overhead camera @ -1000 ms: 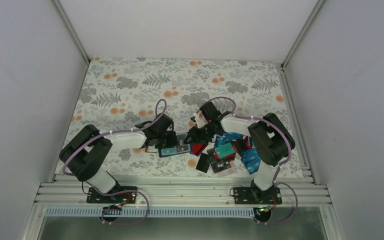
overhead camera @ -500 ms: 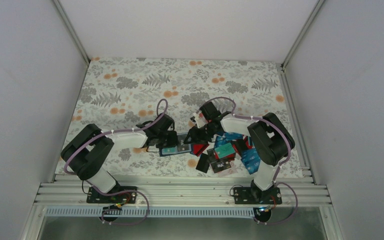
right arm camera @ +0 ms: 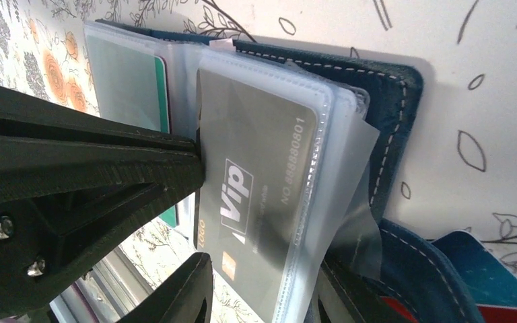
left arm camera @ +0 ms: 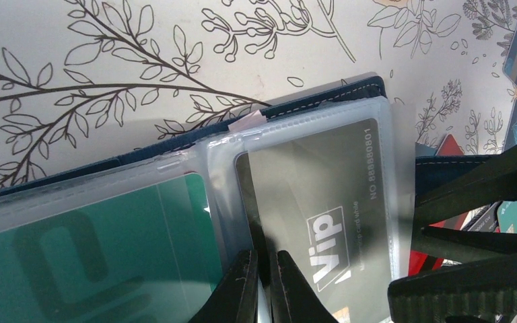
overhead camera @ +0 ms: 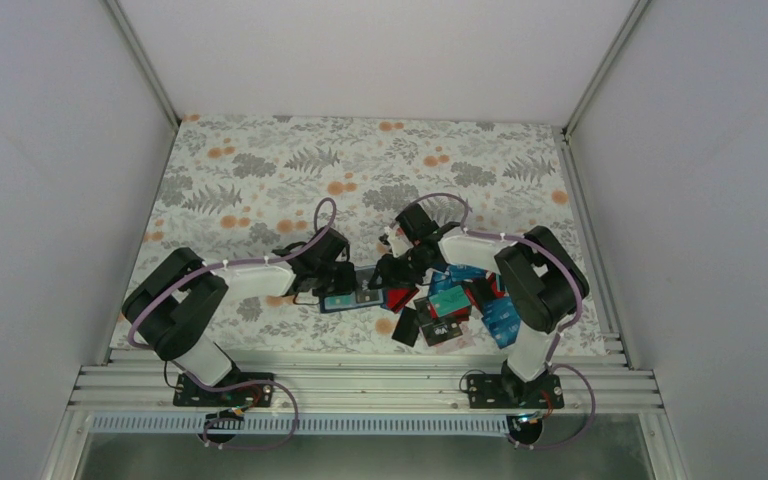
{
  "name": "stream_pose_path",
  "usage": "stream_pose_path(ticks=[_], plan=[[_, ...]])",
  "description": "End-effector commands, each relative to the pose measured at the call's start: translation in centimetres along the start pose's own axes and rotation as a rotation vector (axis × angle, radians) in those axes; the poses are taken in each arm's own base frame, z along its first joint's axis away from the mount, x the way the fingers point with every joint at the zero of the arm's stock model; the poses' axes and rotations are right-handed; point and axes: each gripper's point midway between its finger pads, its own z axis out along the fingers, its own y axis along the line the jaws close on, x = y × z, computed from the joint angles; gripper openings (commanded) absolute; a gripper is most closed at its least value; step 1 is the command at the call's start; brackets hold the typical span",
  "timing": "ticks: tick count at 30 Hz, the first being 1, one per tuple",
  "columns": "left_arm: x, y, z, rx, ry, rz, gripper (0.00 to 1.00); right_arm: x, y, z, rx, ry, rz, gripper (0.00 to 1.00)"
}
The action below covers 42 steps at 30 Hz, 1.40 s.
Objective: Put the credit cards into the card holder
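Card holder (overhead camera: 346, 301) lies open on floral table (overhead camera: 260, 170) between white walls (overhead camera: 50, 200), left pincer (left arm camera: 262, 262) clenched, right pincer (right arm camera: 259, 272) unclear.

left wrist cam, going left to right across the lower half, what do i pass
green card → left end effector → grey vip card → right end effector

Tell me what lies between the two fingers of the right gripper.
The grey VIP card, inside a clear sleeve of the card holder, seen in the right wrist view.
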Motion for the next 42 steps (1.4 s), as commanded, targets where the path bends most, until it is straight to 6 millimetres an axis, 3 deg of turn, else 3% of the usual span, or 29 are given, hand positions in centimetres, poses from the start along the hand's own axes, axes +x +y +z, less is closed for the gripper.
stream_pose_path(ticks=[1,20,32,42], plan=[[0.4,0.1,0.2,-0.002,0.009,-0.001,0.06,-0.5,2.5,-0.6,-0.034,-0.016,-0.047,0.38],[0.3,0.3,-0.2,-0.02,-0.005,-0.01,0.05,-0.9,3.9,-1.2,0.104,-0.045,-0.088,0.37],[-1.8,0.2,-6.1,-0.086,-0.149,-0.014,0.07,-1.0,7.2,-0.6,0.006,-0.016,-0.133,0.38],[-1.0,1.8,-8.2,-0.125,-0.187,-0.047,0.07,-0.9,9.5,0.6,-0.019,0.008,-0.163,0.4]])
